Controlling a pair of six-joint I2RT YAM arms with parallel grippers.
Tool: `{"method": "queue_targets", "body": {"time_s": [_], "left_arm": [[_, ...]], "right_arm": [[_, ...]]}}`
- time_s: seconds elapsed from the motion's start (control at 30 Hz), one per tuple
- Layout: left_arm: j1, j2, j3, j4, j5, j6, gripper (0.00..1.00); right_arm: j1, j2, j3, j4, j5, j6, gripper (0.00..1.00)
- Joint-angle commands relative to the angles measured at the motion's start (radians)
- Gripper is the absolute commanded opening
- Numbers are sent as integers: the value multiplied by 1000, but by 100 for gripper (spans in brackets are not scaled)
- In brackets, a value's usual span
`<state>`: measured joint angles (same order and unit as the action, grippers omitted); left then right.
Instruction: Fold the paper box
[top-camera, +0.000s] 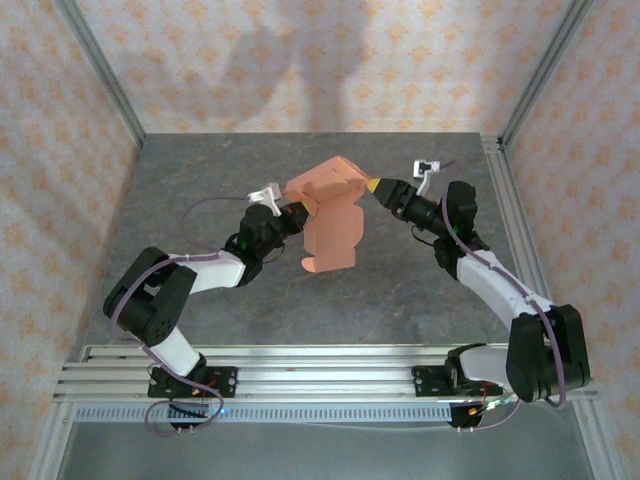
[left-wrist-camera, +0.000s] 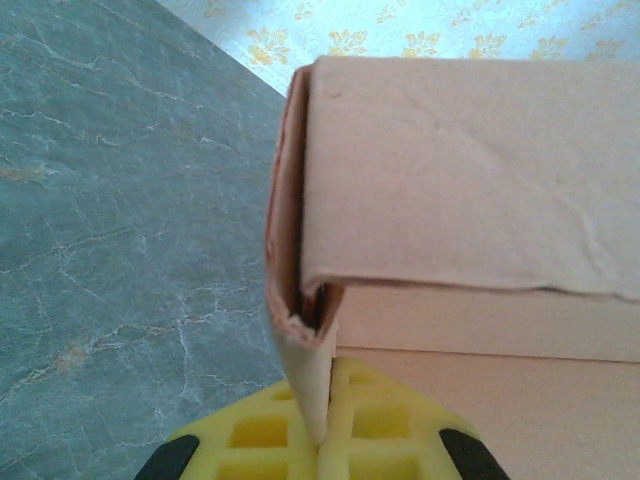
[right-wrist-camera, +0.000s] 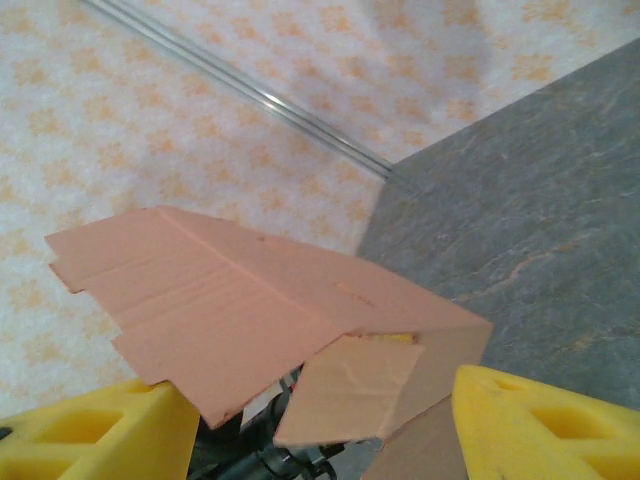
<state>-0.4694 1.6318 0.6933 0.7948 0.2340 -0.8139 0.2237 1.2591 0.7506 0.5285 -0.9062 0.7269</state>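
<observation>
Card, salmon-orange and partly folded: the paper box (top-camera: 330, 215) hangs above the middle of the grey table (top-camera: 200, 180), between the two arms.

Top external view:
- The left gripper (top-camera: 290, 212) meets the box's left edge.
- The right gripper (top-camera: 374, 187) noses against its upper right corner.
- The upper part is bent into a shallow shell.
- A long flat panel (top-camera: 332, 245) droops toward the near side. It looks clear of the table, though I can't be sure.

Left wrist view:
- The left gripper (left-wrist-camera: 320, 440) is clamped on a thin tab (left-wrist-camera: 312, 385) of the paper box (left-wrist-camera: 470, 180).
- The yellow fingers (left-wrist-camera: 425, 415) press together with the card edge sandwiched between them.
- Above the pinch is a folded corner with one wall doubled over, slightly crumpled at the crease.

Right wrist view:
- The right gripper (right-wrist-camera: 320, 420) is spread, its fingers (right-wrist-camera: 540, 420) well apart.
- The paper box (right-wrist-camera: 220, 300) lies just ahead.
- A small loose flap (right-wrist-camera: 350, 390) hangs in the gap, and neither finger squeezes it.

Handling, as a judgement:
- The card looks light, thin and springy.
- Panels flop under their own weight, and creases probably hold only when pressed home.
- It likely dents or tears near the slots if pulled hard.
- The smooth face may slide in a shallow pinch.
- The best hold is close to a crease or on a doubled layer near an edge, not mid-panel.
- For the right gripper, the loose flap or the wall edge just beside it looks the natural place to grip.
</observation>
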Motion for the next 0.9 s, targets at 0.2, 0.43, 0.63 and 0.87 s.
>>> {"method": "queue_targets", "body": {"time_s": [0.2, 0.43, 0.63, 0.87], "left_arm": [[-3, -15, 21, 23, 45, 31, 0], [-3, -19, 22, 59, 86, 28, 0], [-4, -33, 24, 22, 77, 30, 0], [-1, -13, 33, -56, -35, -30, 0]], "right_arm": [[-4, 47, 154, -242, 76, -167, 67], [-6, 168, 322, -521, 227, -212, 63], [-7, 197, 350, -498, 173, -204, 62], [-7, 17, 200, -259, 97, -188, 65]]}}
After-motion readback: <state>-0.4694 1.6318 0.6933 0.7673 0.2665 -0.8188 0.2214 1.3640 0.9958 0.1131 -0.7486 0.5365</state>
